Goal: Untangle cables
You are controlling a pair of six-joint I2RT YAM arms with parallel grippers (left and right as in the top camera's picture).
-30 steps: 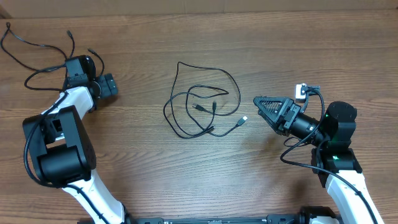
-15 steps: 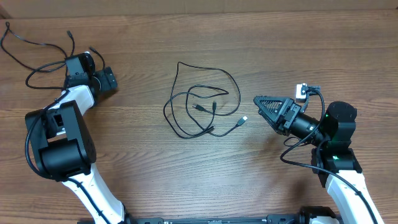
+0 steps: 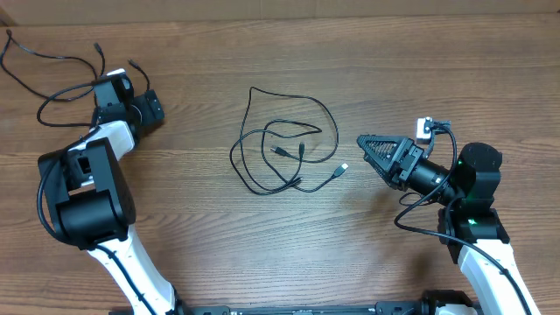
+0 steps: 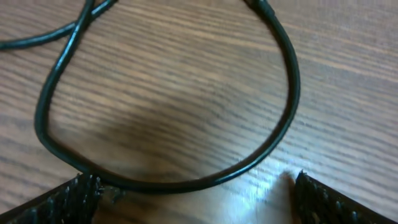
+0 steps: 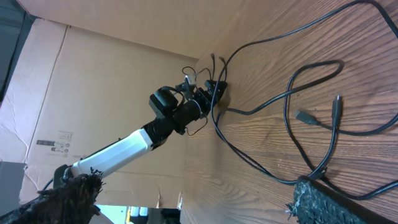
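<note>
1. Wooden table (image 3: 262, 254), with cardboard (image 5: 93, 74) behind it in the right wrist view.
2. The cables (image 3: 284, 150) sit looped mid-frame, and their crossings are hard to sort.
3. Left gripper (image 4: 199, 202), upper left overhead: spread wide around a stray cord (image 4: 277, 130), ends cut off.
4. Right gripper (image 3: 366, 145), right side: spread wide, holding nothing, near a plug (image 3: 343, 167).

I see a wooden table (image 3: 376, 52) carrying loosely tangled black cables (image 3: 284, 153) mid-table and a separate cord (image 3: 61, 59) far left.
</note>
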